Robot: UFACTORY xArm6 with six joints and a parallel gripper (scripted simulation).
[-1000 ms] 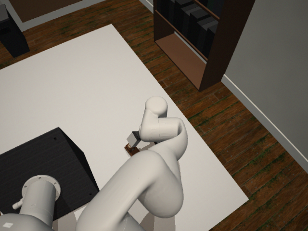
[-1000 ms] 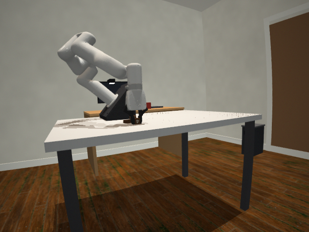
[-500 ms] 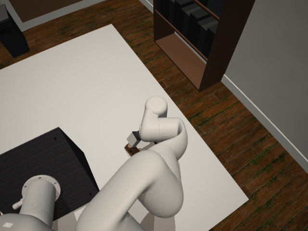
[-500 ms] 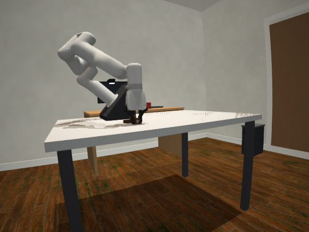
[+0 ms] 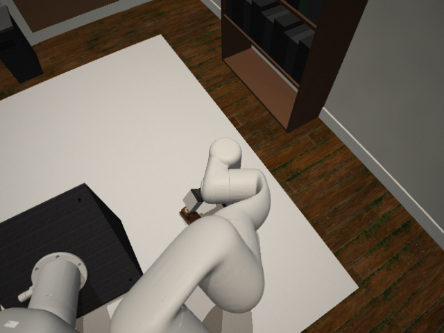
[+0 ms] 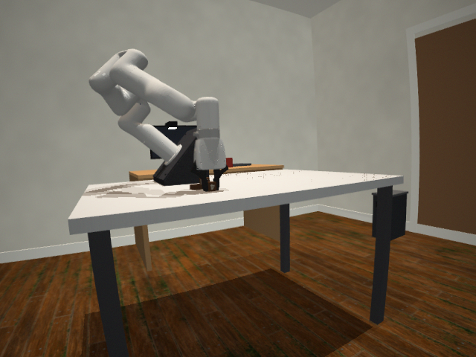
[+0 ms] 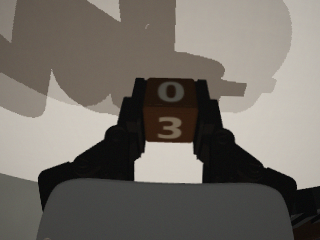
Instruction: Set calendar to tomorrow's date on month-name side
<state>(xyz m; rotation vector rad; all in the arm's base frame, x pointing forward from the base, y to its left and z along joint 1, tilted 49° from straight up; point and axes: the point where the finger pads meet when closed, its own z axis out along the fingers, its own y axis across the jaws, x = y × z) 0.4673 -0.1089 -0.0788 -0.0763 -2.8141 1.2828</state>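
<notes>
My gripper [image 7: 170, 95] is shut on a brown number cube [image 7: 171, 119]. In the wrist view the cube shows a 3 on the face toward the camera and a 0 on the face above it. In the exterior view the gripper [image 6: 210, 184] holds the cube [image 6: 210, 186] at or just above the white table top; I cannot tell whether it touches. In the top view the arm hides most of it; a brown piece, the tray or a cube [image 5: 188, 214], shows beside the wrist. A low brown part, likely the tray [image 6: 195, 186], lies just left of the gripper. The month side is hidden.
The black robot base block [image 5: 60, 236] stands on the table at the near left. A bookshelf [image 5: 286, 53] stands on the floor beyond the table's right edge. The table edge [image 5: 286, 193] runs close to the right of the gripper.
</notes>
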